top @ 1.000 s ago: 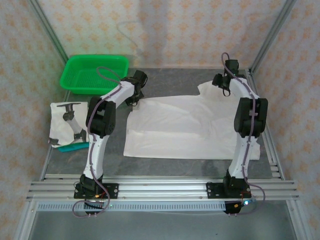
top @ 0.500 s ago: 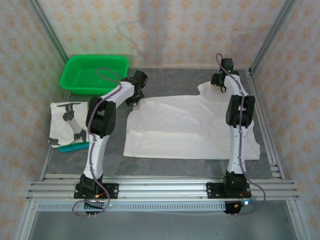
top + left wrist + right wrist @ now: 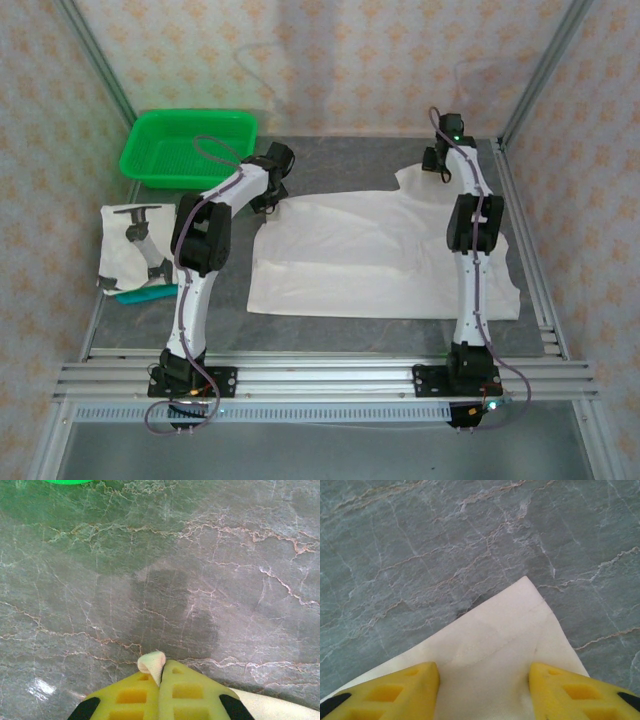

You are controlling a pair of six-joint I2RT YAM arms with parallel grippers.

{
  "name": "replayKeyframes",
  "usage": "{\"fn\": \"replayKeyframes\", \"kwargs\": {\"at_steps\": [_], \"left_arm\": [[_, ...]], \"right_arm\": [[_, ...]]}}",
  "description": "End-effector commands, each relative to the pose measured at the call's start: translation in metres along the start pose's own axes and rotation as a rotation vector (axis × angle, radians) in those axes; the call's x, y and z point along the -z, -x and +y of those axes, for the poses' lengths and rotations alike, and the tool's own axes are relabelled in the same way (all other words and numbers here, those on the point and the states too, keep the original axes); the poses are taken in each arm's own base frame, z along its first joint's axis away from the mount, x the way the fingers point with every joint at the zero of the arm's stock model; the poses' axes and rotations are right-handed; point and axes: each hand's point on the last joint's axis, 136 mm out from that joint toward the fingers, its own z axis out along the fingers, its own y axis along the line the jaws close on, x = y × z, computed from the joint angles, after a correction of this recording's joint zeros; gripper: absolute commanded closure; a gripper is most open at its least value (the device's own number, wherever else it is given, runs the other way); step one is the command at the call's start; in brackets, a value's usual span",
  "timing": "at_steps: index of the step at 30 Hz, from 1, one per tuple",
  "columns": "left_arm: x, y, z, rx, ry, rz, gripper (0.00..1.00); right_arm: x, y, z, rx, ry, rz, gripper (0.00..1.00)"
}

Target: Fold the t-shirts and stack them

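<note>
spread t-shirt (image 3: 380,255): lies flat and wrinkled on the grey surface (image 3: 340,165), from the middle to the right of the top view.
folded t-shirt (image 3: 135,250): at the left edge of the top view, dark print up, below the green basket (image 3: 187,145).
left claw (image 3: 160,674): pinched closed on a small roll of the spread t-shirt's upper left corner.
right claw (image 3: 484,677): wide apart over the upper right corner, with cloth between its fingers; whether they touch it cannot be told.
</note>
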Motion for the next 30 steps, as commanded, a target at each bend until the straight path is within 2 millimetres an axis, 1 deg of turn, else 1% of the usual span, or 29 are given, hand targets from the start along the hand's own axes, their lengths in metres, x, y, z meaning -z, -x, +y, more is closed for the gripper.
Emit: {"fn": "replayKeyframes", "kwargs": {"at_steps": [1, 3, 5, 7, 10, 12, 14, 16, 18, 21, 23, 26, 30], "left_arm": [[0.024, 0.01, -0.004, 0.011, -0.034, -0.029, 1.0], [0.025, 0.01, -0.004, 0.011, -0.037, -0.029, 1.0], [0.026, 0.01, -0.005, 0.011, -0.042, -0.029, 1.0], [0.027, 0.011, -0.006, 0.009, -0.043, -0.03, 1.0], [0.028, 0.013, -0.007, 0.011, -0.047, -0.036, 1.0], [0.03, 0.014, -0.008, 0.013, -0.048, -0.038, 1.0], [0.033, 0.017, -0.009, 0.018, -0.052, -0.047, 1.0], [0.04, 0.024, -0.01, 0.024, -0.054, -0.062, 1.0], [0.049, 0.03, -0.011, 0.031, -0.065, -0.077, 1.0], [0.06, 0.035, -0.013, 0.036, -0.086, -0.092, 1.0], [0.066, 0.037, -0.01, 0.04, -0.081, -0.098, 1.0], [0.074, 0.038, -0.004, 0.041, -0.072, -0.106, 1.0], [0.082, 0.038, 0.001, 0.039, -0.075, -0.108, 1.0]], "right_arm": [[-0.021, -0.08, 0.009, 0.137, -0.072, 0.273, 0.54], [-0.022, -0.087, 0.009, 0.157, -0.098, 0.292, 0.66], [-0.02, -0.086, 0.005, 0.144, -0.114, 0.289, 0.91], [-0.015, -0.08, 0.004, 0.126, -0.099, 0.273, 1.0], [0.002, -0.056, 0.004, 0.081, -0.062, 0.207, 1.0], [0.022, -0.032, 0.005, 0.032, -0.023, 0.14, 1.0], [0.044, -0.009, 0.008, 0.003, 0.012, 0.074, 1.0], [0.07, 0.012, 0.008, -0.008, 0.022, 0.007, 1.0], [0.093, 0.024, 0.007, -0.02, 0.025, -0.033, 1.0], [0.121, 0.025, 0.005, -0.04, 0.025, -0.065, 1.0], [0.135, 0.023, 0.004, -0.05, 0.035, -0.1, 1.0], [0.162, 0.021, 0.001, -0.058, 0.036, -0.158, 1.0], [0.188, 0.005, -0.005, -0.065, 0.025, -0.17, 1.0]]}}
